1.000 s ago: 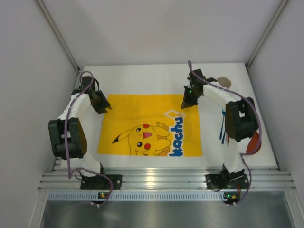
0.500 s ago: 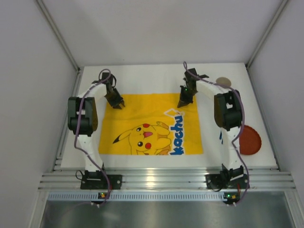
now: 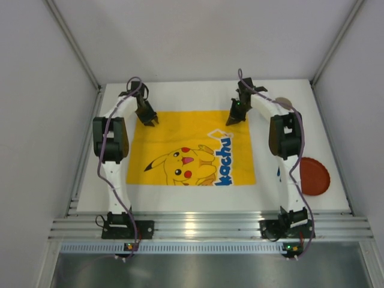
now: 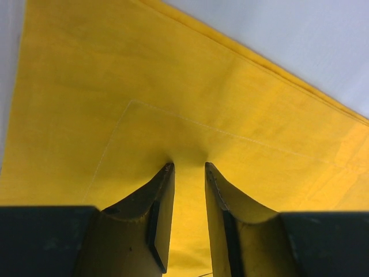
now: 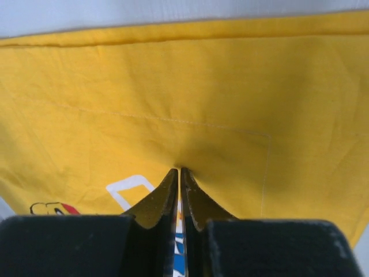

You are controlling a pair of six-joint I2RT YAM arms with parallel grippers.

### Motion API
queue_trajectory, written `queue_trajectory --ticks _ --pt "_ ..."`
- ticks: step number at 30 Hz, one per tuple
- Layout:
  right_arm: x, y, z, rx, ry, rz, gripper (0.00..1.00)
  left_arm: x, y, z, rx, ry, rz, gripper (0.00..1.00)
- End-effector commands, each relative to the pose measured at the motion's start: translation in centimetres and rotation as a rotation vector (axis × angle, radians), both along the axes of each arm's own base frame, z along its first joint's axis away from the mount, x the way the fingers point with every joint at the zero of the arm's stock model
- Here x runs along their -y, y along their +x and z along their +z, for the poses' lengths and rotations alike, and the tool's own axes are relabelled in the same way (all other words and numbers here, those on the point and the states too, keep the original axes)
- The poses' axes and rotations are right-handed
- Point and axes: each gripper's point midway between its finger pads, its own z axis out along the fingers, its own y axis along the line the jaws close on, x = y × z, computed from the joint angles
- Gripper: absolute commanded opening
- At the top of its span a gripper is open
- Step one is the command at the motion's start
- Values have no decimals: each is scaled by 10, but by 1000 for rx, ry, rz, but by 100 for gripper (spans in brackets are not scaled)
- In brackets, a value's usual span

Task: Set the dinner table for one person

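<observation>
Left gripper [image 4: 188, 166]: jaws narrowed to a slim gap, the mat [image 3: 180, 129] flat between the tips, near its far left corner.
Right gripper [image 5: 180, 170]: jaws almost touching, pinching the mat near its far right corner.
Table [image 3: 180, 93]: white, beneath the mat, showing past all its edges.
Plate [image 3: 314, 176]: red, on the table right of the mat, apart from it.

Top: overhead, from behind bases [image 3: 127, 228], facing down on table [image 3: 180, 96].
Wrists: close, facing down on mat [image 4: 115, 69].
Shared: mat's upper corners.
</observation>
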Motion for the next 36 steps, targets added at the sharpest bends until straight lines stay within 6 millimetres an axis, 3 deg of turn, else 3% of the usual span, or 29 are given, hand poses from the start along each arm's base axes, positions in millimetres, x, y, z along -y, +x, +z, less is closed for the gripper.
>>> queue_trajectory --ticks 1,2,5,6,7,9,10,11,12,13,14,16,18,19,20,21,24,27,36 --pt "-4 15 30 66 39 15 6 -4 1 11 0 20 9 33" --pt "-7 17 40 89 54 27 10 -3 3 18 15 10 17 33" --pt "-11 18 86 173 109 48 42 1 6 56 104 -15 22 34" --pt "-12 18 99 199 120 52 59 1 4 77 147 -20 24 34" --pt "-10 16 126 250 135 53 66 2 4 87 172 -28 24 34" --pt "-4 15 154 306 140 46 76 5 0 116 234 -42 23 35" --pt "3 12 181 362 139 35 83 9 -6 120 238 -45 14 35" --pt "10 9 188 376 130 25 87 11 -10 126 249 -48 10 35" --pt "31 7 210 418 116 -19 91 14 -19 135 263 -48 2 36" --pt "45 6 216 427 108 -47 93 22 -25 139 272 -49 -17 36" --pt "76 7 215 419 92 -112 94 27 -29 144 287 -50 -34 36" --pt "113 3 226 429 72 -204 95 40 -47 151 300 -49 -70 37" --pt "166 2 223 416 43 -310 95 46 -66 156 308 -42 -97 37" --pt "182 2 218 405 13 -339 95 53 -74 157 308 -42 -115 37" --pt "204 0 214 385 -6 -384 95 56 -81 168 339 -49 -122 37" --pt "216 -1 210 374 -22 -407 95 58 -92 160 318 -51 -131 37" --pt "254 -5 194 336 -86 -485 95 60 -116 162 317 -52 -147 37" --pt "273 -4 175 288 -109 -520 95 57 -134 166 326 -45 -151 38" --pt "278 10 120 185 -127 -493 88 45 -171 169 313 -21 -131 38"
